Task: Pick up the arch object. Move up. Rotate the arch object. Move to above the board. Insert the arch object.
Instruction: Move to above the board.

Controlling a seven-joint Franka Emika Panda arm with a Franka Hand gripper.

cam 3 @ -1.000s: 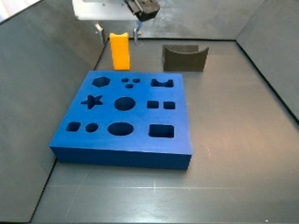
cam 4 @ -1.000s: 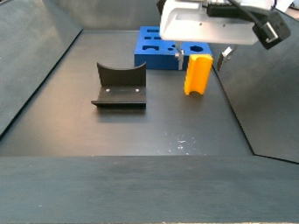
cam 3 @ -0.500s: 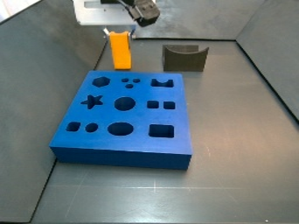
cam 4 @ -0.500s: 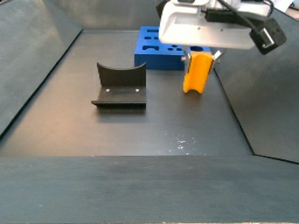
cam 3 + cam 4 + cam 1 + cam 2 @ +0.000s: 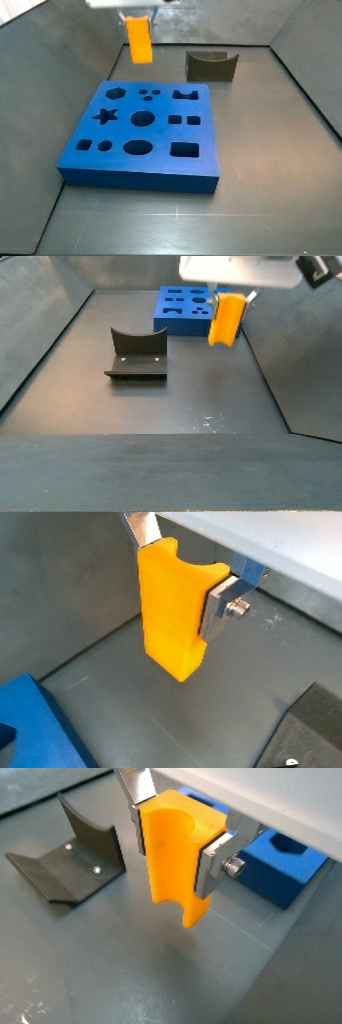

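My gripper grasps the arch between its flat silver fingers, up in the air above the grey floor. The arch is a smooth, matte orange-yellow slab with rounded corners. In a side view it hangs past the far edge of the board, a thick blue slab with shaped holes. The dark fixture stands on the floor. I see no writing.
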